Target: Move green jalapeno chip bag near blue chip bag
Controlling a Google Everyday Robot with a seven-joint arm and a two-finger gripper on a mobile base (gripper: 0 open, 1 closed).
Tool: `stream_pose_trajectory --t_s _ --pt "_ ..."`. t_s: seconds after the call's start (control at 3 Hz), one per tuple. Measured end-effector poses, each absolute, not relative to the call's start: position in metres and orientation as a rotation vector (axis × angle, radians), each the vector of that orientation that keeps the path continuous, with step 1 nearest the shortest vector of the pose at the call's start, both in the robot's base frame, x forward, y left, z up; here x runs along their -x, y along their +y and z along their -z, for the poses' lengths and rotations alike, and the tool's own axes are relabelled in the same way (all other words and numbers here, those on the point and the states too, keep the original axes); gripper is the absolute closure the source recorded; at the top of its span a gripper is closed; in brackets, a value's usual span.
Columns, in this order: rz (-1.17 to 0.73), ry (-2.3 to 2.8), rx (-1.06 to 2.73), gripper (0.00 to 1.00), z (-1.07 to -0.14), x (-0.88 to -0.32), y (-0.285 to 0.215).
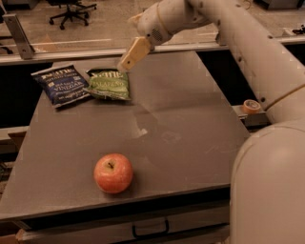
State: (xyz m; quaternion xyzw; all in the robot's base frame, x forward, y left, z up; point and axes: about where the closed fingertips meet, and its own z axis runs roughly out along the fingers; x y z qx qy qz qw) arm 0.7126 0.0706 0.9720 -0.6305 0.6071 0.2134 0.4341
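Note:
The green jalapeno chip bag point(109, 85) lies flat on the grey table point(190, 109) at the back left. Its left edge touches or nearly touches the blue chip bag point(61, 85), which lies beside it with "VINEGAR" showing. My gripper point(128, 46) hangs just above and behind the green bag's upper right corner, lifted clear of it. It is open and holds nothing. One tan finger point(134, 53) points down toward the bag.
A red apple point(113, 173) sits near the table's front edge. A roll of tape point(250, 106) rests on a ledge off the table's right side. My arm spans the right of the view. An office chair point(71, 12) stands beyond a rail at the back.

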Motion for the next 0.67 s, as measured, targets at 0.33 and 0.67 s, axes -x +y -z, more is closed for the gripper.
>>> stream_pose_trajectory --t_s 0.33,0.67 --pt "-0.544 1.495 1.418 0.00 -1.015 -0.712 0.000" --pt "-0.537 1.488 1.388 0.00 -1.025 -0.712 -0.015"
